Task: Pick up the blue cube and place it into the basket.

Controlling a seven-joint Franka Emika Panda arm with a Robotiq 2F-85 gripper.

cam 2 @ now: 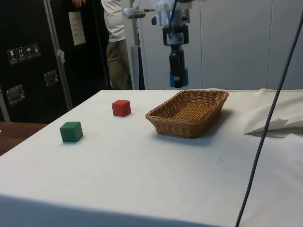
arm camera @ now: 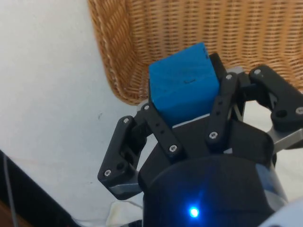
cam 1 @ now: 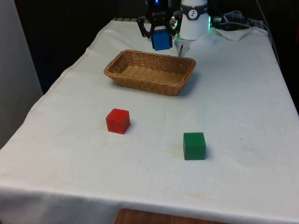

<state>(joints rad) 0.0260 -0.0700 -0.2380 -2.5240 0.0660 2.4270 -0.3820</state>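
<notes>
Right now the gripper (cam 1: 161, 39) is clamped on the blue cube (cam 1: 162, 40), its two fingers pressing opposite flat faces and holding it in the air. The cube looks rigid and light, with smooth square sides that give the fingers broad, even contact; a hold across the middle of two parallel faces, as here, seems the safest, since a corner hold could let it twist.

Just below and slightly ahead of the gripper lies the wicker basket (cam 1: 182, 85), a shallow oblong tray with low woven walls. In the wrist view the cube (arm camera: 184, 83) hangs over the basket's (arm camera: 113, 66) near rim rather than its middle, so a release here might catch the edge.

Well beyond the basket, on the white cloth (cam 1: 243, 112), sit a red cube (cam 1: 117, 121) and, farther off, a green cube (cam 1: 194, 145). Neither blocks the drop. In the side view a person (cam 2: 115, 42) stands behind the table.
</notes>
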